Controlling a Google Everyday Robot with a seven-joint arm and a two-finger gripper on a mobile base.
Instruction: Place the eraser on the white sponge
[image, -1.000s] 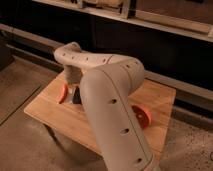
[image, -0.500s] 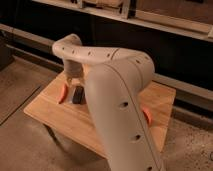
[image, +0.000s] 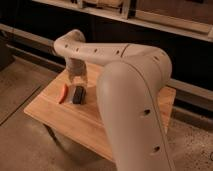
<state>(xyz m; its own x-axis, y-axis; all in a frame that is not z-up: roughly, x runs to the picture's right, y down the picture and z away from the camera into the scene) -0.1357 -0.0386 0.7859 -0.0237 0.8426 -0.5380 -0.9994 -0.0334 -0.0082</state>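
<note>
Hanging over the far left part of the wooden bench (image: 75, 117), the pincer (image: 76, 80) sits at the end of the cream arm (image: 125, 75), just above and behind the eraser (image: 78, 94); whether it is open or closed cannot be told from here. The eraser, a small black block, lies flat on the bench, and no contact with the pincer is evident. Just to its left, near but apparently not touching, lies an orange-red curved piece (image: 62, 93). The white sponge is not visible; the bulky forearm covers much of the bench top, so it may lie behind it. Risks, as judgement: a descent off-centre to the left could nudge or catch the orange-red piece instead of the eraser; a flat, low block offers little height to grip and could slip or tip out; with the target hidden, the carry may be misjudged. Containers: none visible on the bench.
</note>
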